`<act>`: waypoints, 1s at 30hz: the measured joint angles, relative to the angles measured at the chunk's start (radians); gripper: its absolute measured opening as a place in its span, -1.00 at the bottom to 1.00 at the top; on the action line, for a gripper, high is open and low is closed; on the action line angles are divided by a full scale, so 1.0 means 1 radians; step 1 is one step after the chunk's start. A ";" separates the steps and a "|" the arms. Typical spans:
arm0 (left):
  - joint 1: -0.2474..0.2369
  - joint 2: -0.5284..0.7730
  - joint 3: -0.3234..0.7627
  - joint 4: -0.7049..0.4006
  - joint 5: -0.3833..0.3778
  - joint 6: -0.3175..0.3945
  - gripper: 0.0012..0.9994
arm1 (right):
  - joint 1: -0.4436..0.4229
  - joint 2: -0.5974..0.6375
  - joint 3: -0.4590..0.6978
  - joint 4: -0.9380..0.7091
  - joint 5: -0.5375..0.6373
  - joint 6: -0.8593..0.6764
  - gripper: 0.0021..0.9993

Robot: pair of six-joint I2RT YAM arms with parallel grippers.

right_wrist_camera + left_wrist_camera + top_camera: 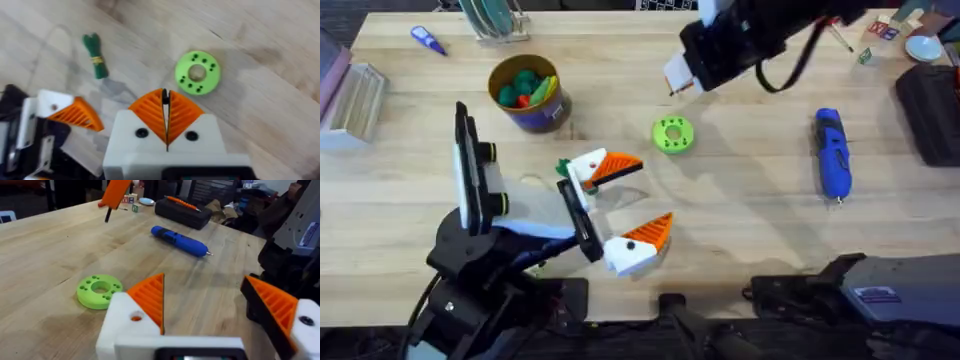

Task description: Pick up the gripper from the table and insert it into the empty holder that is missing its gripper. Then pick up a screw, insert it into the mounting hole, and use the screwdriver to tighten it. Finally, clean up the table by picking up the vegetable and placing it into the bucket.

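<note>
My right gripper (678, 80) hangs above the table's far middle, its orange pads (150, 111) shut on a thin dark screw (107, 214) that points down over the green disc (672, 135). My left gripper (650, 195) lies open near the front. Both its white blocks carry orange wedges, and one block shows a mounting hole (136, 317). A loose gripper piece and an empty holder are out of view. The small green vegetable (95, 55) lies on the table beside the left gripper's farther finger. The blue screwdriver (832, 152) lies at the right. The yellow bucket (528, 92) stands at the back left.
The bucket holds green, red and yellow toy produce. A blue marker (428, 40) and a dish rack (495, 15) are at the far left. A black case (930, 110) sits at the right edge and a clear box (350, 100) at the left edge.
</note>
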 joint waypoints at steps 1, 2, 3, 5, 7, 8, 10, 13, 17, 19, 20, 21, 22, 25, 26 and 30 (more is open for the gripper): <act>0.000 0.000 0.000 0.000 0.000 0.000 0.97 | 0.004 -0.013 0.002 -0.001 -0.020 0.000 -0.99; 0.000 0.000 0.000 0.000 0.000 0.000 0.97 | 0.009 -0.022 0.002 -0.001 -0.035 0.000 -0.99; 0.000 0.000 0.000 0.000 0.000 0.000 0.97 | 0.019 -0.031 0.004 -0.002 -0.049 0.000 -0.99; 0.000 0.000 0.000 0.000 0.000 0.000 0.97 | 0.045 -0.035 0.006 -0.002 -0.066 0.005 -0.99; 0.000 0.000 0.000 0.000 0.000 0.000 0.97 | 0.078 -0.034 0.006 -0.003 -0.083 0.009 -0.99; 0.000 0.000 0.000 0.000 0.000 0.000 0.97 | 0.099 -0.033 0.006 -0.005 -0.090 0.012 -0.99; 0.000 0.000 0.000 0.000 0.000 0.000 0.97 | 0.143 -0.033 0.006 0.000 -0.102 0.016 -0.99; 0.000 0.000 0.000 0.000 0.000 0.000 0.97 | 0.201 -0.032 0.006 0.020 -0.113 0.016 -0.99; 0.000 0.000 0.000 0.000 0.000 0.000 0.97 | 0.251 -0.021 0.006 0.040 -0.124 0.028 -0.99; 0.000 0.000 0.000 0.000 0.000 0.000 0.97 | 0.269 -0.008 0.006 0.050 -0.126 0.035 -0.99; 0.000 0.000 0.000 0.000 0.000 0.000 0.97 | 0.278 -0.001 0.006 0.055 -0.126 0.038 -0.99; 0.000 0.000 0.000 0.000 0.000 0.000 0.97 | 0.285 0.005 0.006 0.060 -0.126 0.038 -0.99; 0.000 0.000 0.000 0.000 0.000 0.000 0.97 | 0.292 0.011 0.006 0.063 -0.126 0.039 -0.99; 0.000 0.000 0.000 0.000 0.000 0.000 0.97 | 0.311 0.018 0.006 0.066 -0.126 0.042 -0.99; 0.000 0.000 0.000 0.000 0.000 0.000 0.97 | 0.315 0.019 0.006 0.069 -0.126 0.043 -0.99; 0.000 0.000 0.000 0.000 0.000 0.000 0.97 | 0.326 0.019 0.006 0.077 -0.126 0.054 -0.99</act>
